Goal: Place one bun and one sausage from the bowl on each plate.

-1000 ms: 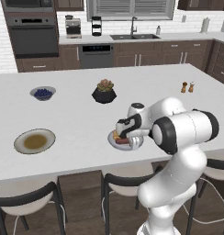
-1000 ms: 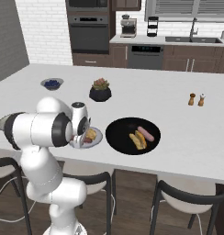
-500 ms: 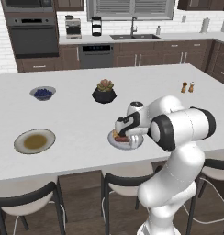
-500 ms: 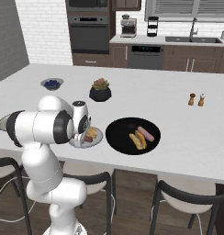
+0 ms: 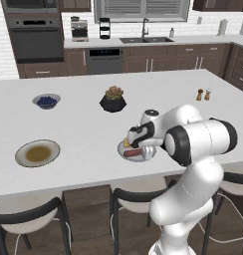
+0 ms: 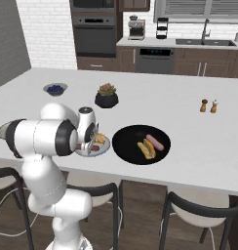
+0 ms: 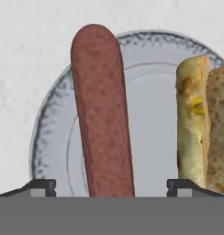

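My gripper [image 7: 111, 187] is open just above the light grey plate [image 7: 150, 114], its fingertips [image 7: 42, 186] wide apart on either side of a sausage [image 7: 102, 110] that lies flat on the plate. A bun [image 7: 194, 119] lies beside the sausage on the same plate. In the left base view the gripper [image 5: 136, 139] hangs over this plate [image 5: 121, 148] near the counter's front edge. The black bowl [image 6: 122, 141] to its right holds another sausage [image 6: 155, 141] and another bun [image 6: 147, 149]. The beige-rimmed plate [image 5: 38, 153] holds a brownish-yellow liquid at the left.
A small grey bowl of blue berries [image 5: 46, 101] and a black plant pot [image 5: 113, 102] stand further back on the counter. Salt and pepper shakers [image 5: 203, 94] are at the far right. Stools [image 5: 138, 199] line the counter's front edge.
The gripper has gone from shut to open, letting go of the sausage, which now lies on the grey plate. The arm has hardly moved.
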